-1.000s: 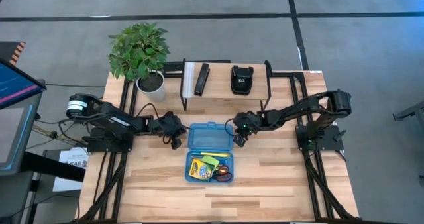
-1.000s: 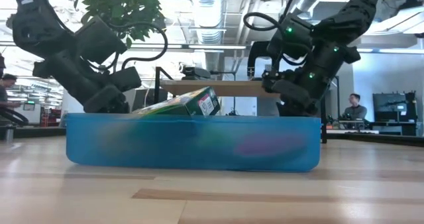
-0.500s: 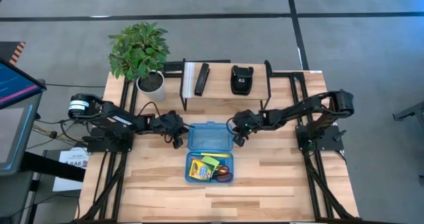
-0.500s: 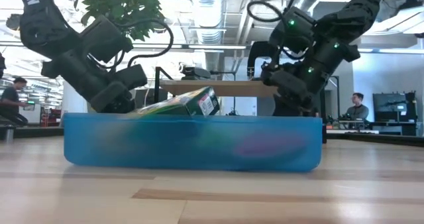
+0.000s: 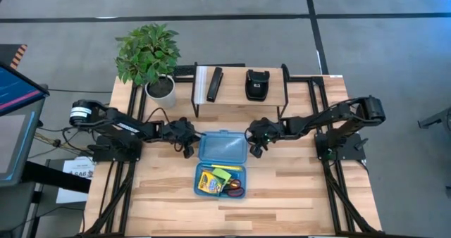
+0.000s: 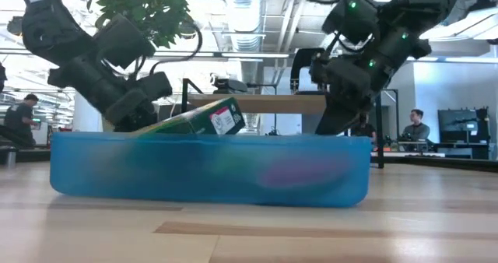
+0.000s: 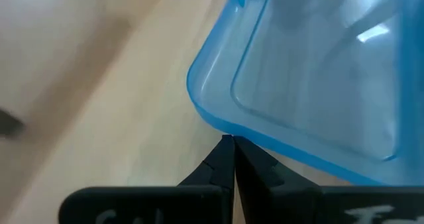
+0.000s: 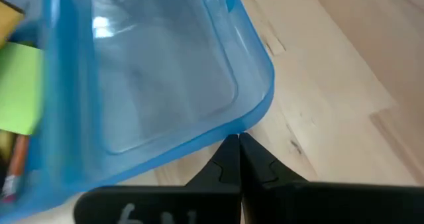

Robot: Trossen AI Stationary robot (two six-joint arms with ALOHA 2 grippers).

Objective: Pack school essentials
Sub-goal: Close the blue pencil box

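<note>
The blue translucent case (image 5: 221, 164) lies open on the table. Its empty lid (image 5: 223, 148) is the far half. Its base (image 5: 241, 169) holds the green-yellow crayon box (image 5: 208, 181), the lime sticky-note pad (image 5: 223, 172), the red-handled scissors (image 5: 236, 189) and pencils. The crayon box leans up over the case wall in the low view (image 6: 198, 120). My left gripper (image 5: 189, 148) is shut at the lid's left side. My right gripper (image 5: 255, 148) is shut at the lid's right side. My left gripper has its shut fingertips (image 7: 228, 144) against the lid's rim near a rounded corner (image 7: 211, 123). It comes slanting down from the table's left. The lid lies flat on the table. My right gripper has its shut fingertips (image 8: 233, 143) against the lid's rim near its rounded corner (image 8: 255, 118). It comes slanting down from the table's right.
A low rack (image 5: 239, 97) at the table's far side carries a black stapler-like bar (image 5: 214, 84) and a black pouch (image 5: 256, 84). A potted plant (image 5: 151, 55) stands at the far left. Bare wood lies near the front edge (image 5: 232, 217).
The open case has slid a little toward the table's near edge and slightly left, still flat, its contents moving with it. Both grippers have stayed shut at the lid's two sides.
</note>
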